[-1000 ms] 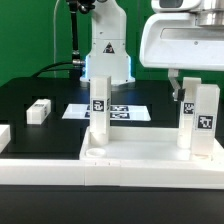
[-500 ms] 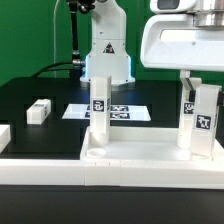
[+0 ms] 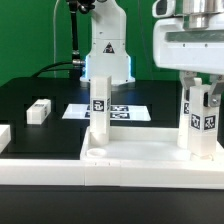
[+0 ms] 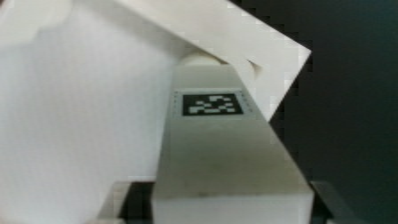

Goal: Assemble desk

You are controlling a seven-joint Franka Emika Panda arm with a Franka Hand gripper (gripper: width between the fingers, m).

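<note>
Desk panel [image 3: 130, 158] spans the lower frame on the black surface [image 3: 30, 135]. Gripper [image 3: 201, 92], upper right, grips the right leg [image 3: 203, 125] from above. The leg's long axis stands vertical directly beneath it, at the panel's right corner. A second leg [image 3: 99, 110] stands upright at centre.

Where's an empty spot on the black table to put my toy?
Bare black table lies in front of the loose leg, bordered by the desk panel and white rail. Crowded at the exterior view's right, where the gripper clasps an upright leg.
</note>
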